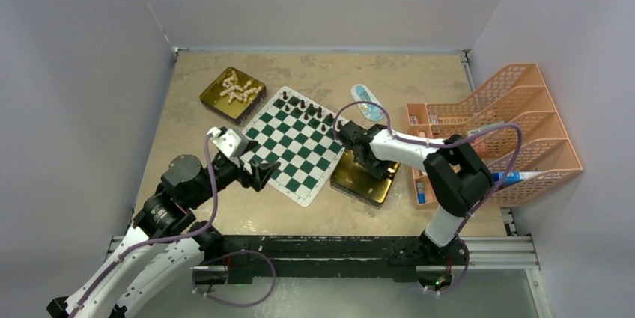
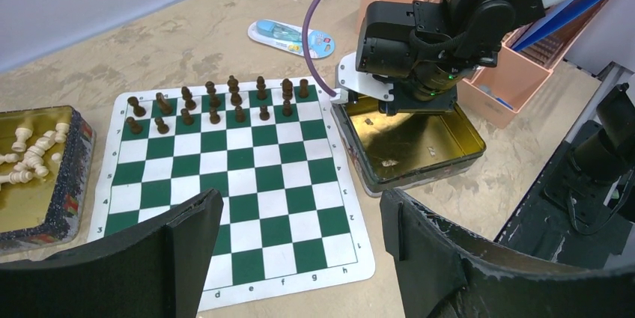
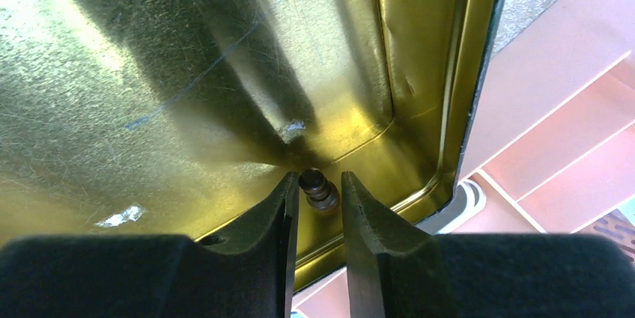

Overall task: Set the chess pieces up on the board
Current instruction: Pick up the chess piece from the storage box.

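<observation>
The green and white chessboard (image 1: 296,155) lies mid-table, also in the left wrist view (image 2: 225,176). Two rows of dark brown pieces (image 1: 305,111) stand along its far edge (image 2: 213,105). My right gripper (image 1: 350,138) reaches down into the gold tin (image 1: 367,179) to the right of the board. In the right wrist view its fingers (image 3: 320,179) stand narrowly apart around one dark pawn (image 3: 319,189) in the tin's corner (image 3: 150,71), with a small gap on the right side. My left gripper (image 1: 258,176) is open and empty above the board's near edge (image 2: 299,202).
A second gold tin (image 1: 213,97) at the board's far left holds several cream-white pieces (image 1: 239,87), also in the left wrist view (image 2: 30,153). An orange file rack (image 1: 509,127) stands right of the right tin. A blue-white packet (image 1: 367,101) lies behind the board.
</observation>
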Tool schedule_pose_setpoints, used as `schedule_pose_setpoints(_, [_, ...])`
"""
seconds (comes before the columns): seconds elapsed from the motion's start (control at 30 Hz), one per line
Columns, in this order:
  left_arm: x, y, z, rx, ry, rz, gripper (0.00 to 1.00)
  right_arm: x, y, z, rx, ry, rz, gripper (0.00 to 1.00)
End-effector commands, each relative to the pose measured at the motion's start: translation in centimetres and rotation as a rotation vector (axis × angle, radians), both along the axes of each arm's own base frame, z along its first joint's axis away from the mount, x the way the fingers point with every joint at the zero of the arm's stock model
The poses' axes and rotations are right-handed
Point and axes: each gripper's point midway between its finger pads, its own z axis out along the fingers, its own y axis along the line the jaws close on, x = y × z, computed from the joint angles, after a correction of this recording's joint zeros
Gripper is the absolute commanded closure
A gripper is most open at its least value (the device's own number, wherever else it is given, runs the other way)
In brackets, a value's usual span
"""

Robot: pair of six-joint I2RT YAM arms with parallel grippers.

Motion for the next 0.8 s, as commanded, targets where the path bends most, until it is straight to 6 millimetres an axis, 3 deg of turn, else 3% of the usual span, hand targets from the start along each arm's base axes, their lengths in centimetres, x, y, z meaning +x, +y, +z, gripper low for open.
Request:
schedule_pose_setpoints(0.0, [0.1, -0.1, 0.7, -0.007, -0.035, -0.006, 0.23, -0.1, -0.3, -0.1, -0.020, 0.010, -0.001, 0.72])
schedule_pose_setpoints(0.33, [0.1, -0.1, 0.7, -0.009, -0.033, -0.005, 0.23, -0.1, 0.1, 0.5, 0.021, -0.006, -0.008, 0.85])
schedule_pose_setpoints(0.6, [0.0, -0.2, 0.8, -0.014, -0.030, -0.010, 0.23, 0.7, 2.6, 2.8, 0.175, -0.057, -0.004, 0.86])
schedule_pose_setpoints(0.77, [0.0, 0.0, 1.1, -0.028, -0.042, -0.001, 0.23, -0.5, 1.3, 2.2, 0.140, -0.041, -0.035, 0.86])
